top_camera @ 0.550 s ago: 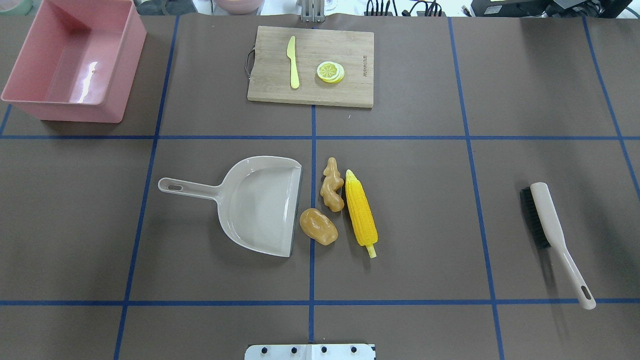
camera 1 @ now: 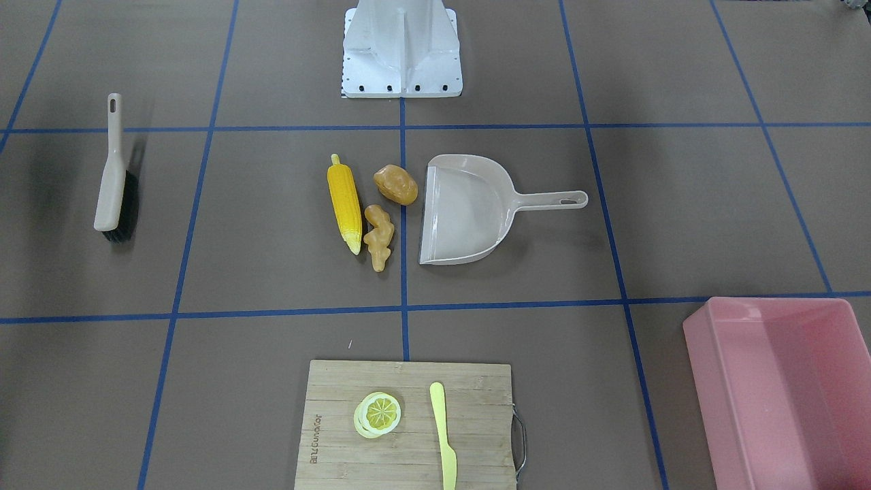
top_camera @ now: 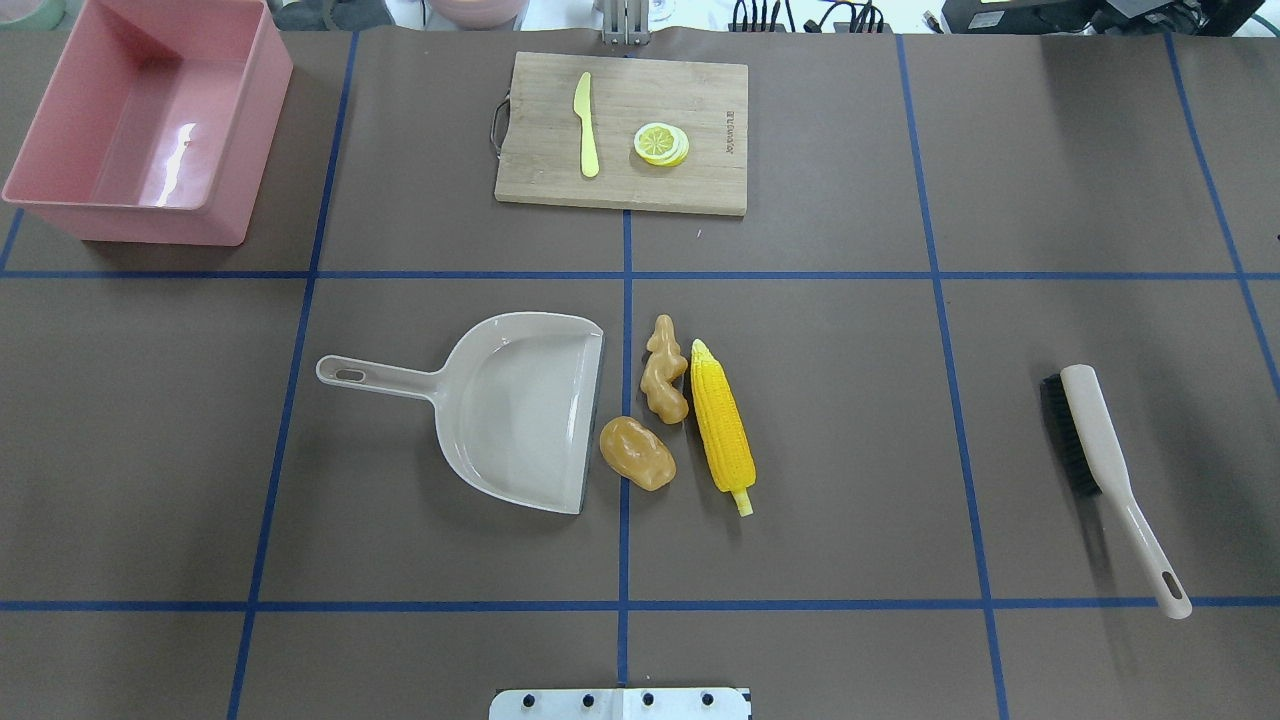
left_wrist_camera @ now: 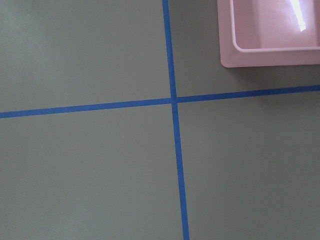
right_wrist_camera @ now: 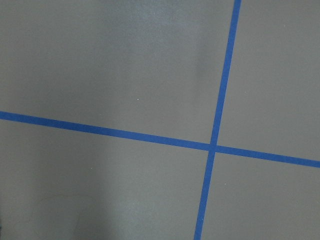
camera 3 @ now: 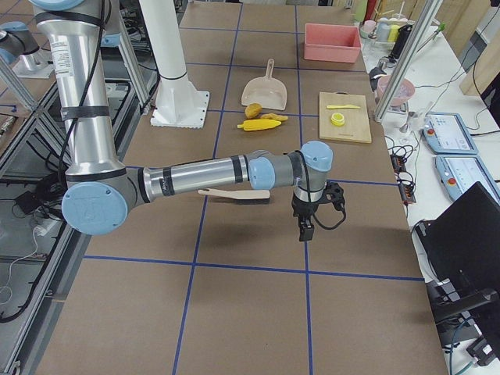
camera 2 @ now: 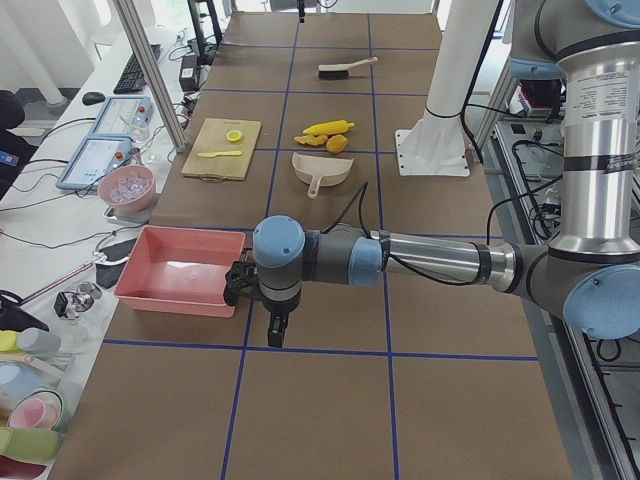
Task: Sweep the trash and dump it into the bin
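The yellow corn cob [top_camera: 722, 428], the orange-brown potato [top_camera: 637, 453] and the tan ginger root [top_camera: 664, 369] lie together mid-table, just right of the open mouth of the beige dustpan [top_camera: 520, 410]. The pink bin [top_camera: 120, 215] stands at the far left corner and looks bare inside. My left gripper [camera 2: 277, 330] shows only in the exterior left view, hanging over the table beside the bin [camera 2: 170, 295]. My right gripper [camera 3: 305, 229] shows in the exterior right view, near the brush [camera 3: 234, 193], and at the far top edge of the exterior left view. I cannot tell whether either is open or shut.
A beige hand brush [top_camera: 1100, 450] with black bristles lies at the right. A wooden cutting board [top_camera: 620, 185] at the far middle carries a pale yellow knife [top_camera: 586, 125] and a lemon slice [top_camera: 661, 143]. The robot's white base plate [camera 1: 401, 68] sits at the near edge.
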